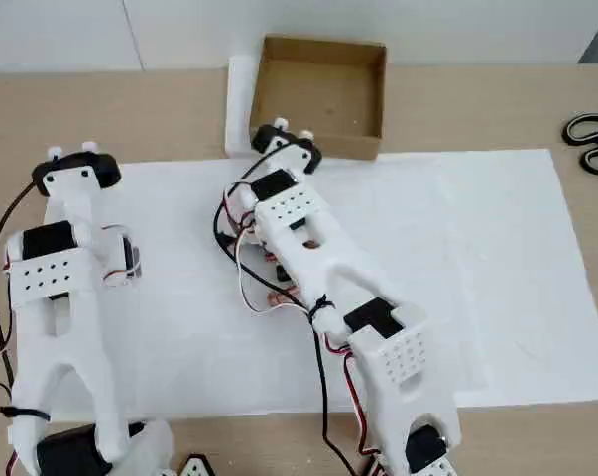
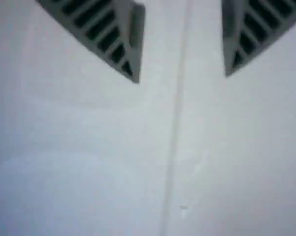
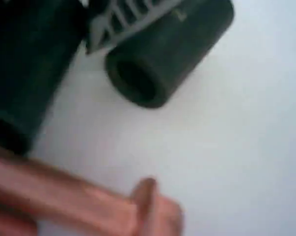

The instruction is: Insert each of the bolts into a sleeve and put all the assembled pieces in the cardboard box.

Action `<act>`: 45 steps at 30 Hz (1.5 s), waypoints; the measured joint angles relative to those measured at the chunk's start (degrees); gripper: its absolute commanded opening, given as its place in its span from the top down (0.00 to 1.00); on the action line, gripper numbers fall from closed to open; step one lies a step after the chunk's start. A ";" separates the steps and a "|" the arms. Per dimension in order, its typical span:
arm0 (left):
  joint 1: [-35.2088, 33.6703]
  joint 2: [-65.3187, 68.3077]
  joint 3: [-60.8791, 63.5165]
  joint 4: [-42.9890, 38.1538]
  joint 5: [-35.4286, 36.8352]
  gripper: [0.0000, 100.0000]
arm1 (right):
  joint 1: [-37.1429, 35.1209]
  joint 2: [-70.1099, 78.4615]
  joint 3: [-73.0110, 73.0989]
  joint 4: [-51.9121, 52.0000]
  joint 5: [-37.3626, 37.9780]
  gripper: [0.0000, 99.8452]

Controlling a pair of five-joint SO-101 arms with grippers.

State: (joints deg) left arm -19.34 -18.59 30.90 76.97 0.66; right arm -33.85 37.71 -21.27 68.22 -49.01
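Two dark green sleeves lie on white paper in the right wrist view: one [image 3: 167, 54] shows its hollow end, the other [image 3: 30, 73] is at the frame's edge. A white ribbed part of my right gripper [image 3: 128, 19] lies across the first sleeve. Copper-coloured bolts [image 3: 89, 206] lie close by, blurred. In the high view the right arm [image 1: 308, 238] stretches over the paper's middle and hides these pieces. My left gripper [image 2: 182, 76] hangs open over bare paper with nothing between its fingers [image 2: 118, 44]. The left arm [image 1: 65, 248] is at the paper's left edge. The cardboard box [image 1: 323, 99] stands open at the back.
A white sheet of paper [image 1: 477, 268] covers the wooden table. A white block [image 1: 239, 99] stands against the box's left side. Scissors [image 1: 596, 139] lie at the far right edge. The right half of the paper is free room.
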 measured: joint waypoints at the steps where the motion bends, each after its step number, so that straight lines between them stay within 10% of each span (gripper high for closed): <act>1: 0.00 0.00 0.00 0.00 0.00 0.89 | 0.09 0.09 0.00 0.00 0.00 0.98; 35: 0.00 0.00 0.00 0.00 0.00 0.89 | 0.97 -23.74 -1.32 17.67 3.78 0.98; 45: 0.00 0.00 0.00 0.00 0.00 0.89 | 5.98 -40.09 -1.23 29.01 16.88 0.98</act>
State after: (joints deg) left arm -19.34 -18.59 30.90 76.97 0.66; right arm -27.87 -2.37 -22.51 97.23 -32.13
